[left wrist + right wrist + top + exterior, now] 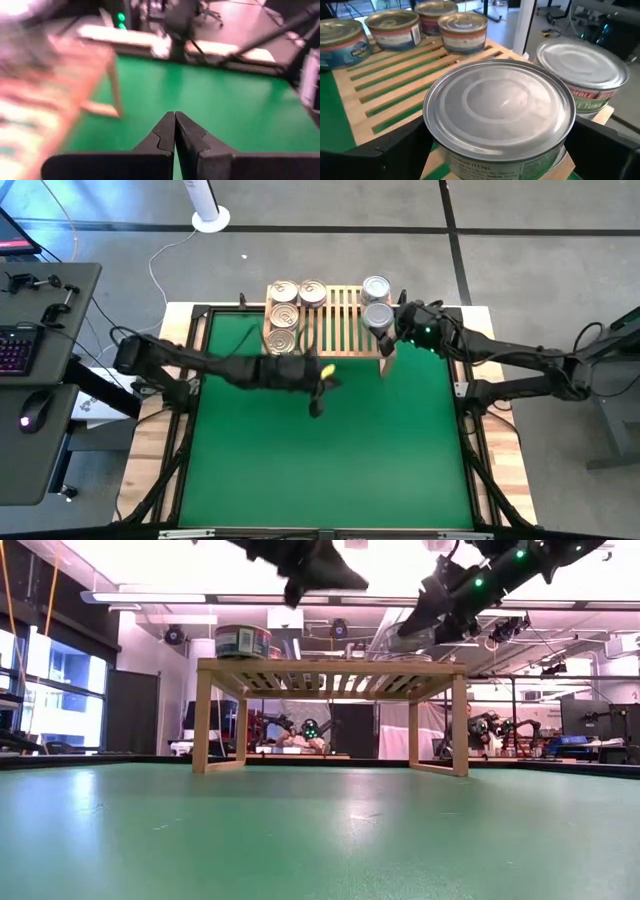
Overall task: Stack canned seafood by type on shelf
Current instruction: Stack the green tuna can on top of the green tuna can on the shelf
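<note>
Gold-topped tins [284, 316], four counted, stood grouped on the shelf's [343, 320] left end. Left gripper [317, 402]: fingers clenched on nothing, hanging over the green mat [330, 460] just in front of the shelf. Silver-topped tins: one [376, 288] stack at the shelf's right rear, another [378, 316] in front of it. Right gripper [497, 150]: fingers spread wide either side of that front stack's top tin; whether they touched it could not be told. Sorting appeared nearly complete; stacking by type seemingly was under way.

shelf [75, 85] blurred in left wrist view, right claw [495, 150] fingers cropped
</note>
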Robot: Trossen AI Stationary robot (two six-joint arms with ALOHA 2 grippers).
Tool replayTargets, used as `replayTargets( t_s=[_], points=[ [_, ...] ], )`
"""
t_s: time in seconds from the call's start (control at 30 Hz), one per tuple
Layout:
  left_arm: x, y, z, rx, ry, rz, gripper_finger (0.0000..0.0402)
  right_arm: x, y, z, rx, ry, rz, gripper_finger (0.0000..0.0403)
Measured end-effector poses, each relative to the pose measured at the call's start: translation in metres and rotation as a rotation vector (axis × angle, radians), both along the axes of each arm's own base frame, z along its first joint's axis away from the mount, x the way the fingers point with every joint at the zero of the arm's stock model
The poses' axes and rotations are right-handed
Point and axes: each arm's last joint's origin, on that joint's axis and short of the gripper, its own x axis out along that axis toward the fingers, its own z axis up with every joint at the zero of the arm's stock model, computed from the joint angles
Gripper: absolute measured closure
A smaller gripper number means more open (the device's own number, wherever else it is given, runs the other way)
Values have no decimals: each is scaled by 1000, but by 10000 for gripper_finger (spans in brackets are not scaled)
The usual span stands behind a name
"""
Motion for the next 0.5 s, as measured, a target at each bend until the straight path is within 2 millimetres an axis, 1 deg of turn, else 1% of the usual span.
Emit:
replayTargets(
  t_s=[0.13, 0.2, 0.23, 0.3, 0.33, 0.43, 0.5],
  points=[
    [10, 38, 54, 105, -60, 60, 402, 1, -8, -5, 35, 6, -9, 4],
    [13, 63, 75, 152, -100, 106, 402, 3, -12, -8, 52, 7, -8, 4],
    [15, 76, 81, 161, -110, 118, 402, 4, -13, -10, 57, 9, -6, 4],
    [22, 101, 87, 154, -120, 117, 402, 7, -16, -13, 65, 14, 1, 4],
    [27, 113, 87, 144, -118, 112, 402, 8, -17, -14, 66, 14, 1, 4],
    [41, 144, 80, 103, -115, 88, 402, 10, -18, -16, 68, 15, 0, 4],
    [51, 159, 75, 75, -118, 60, 402, 11, -18, -16, 68, 10, -1, 4]
  ],
)
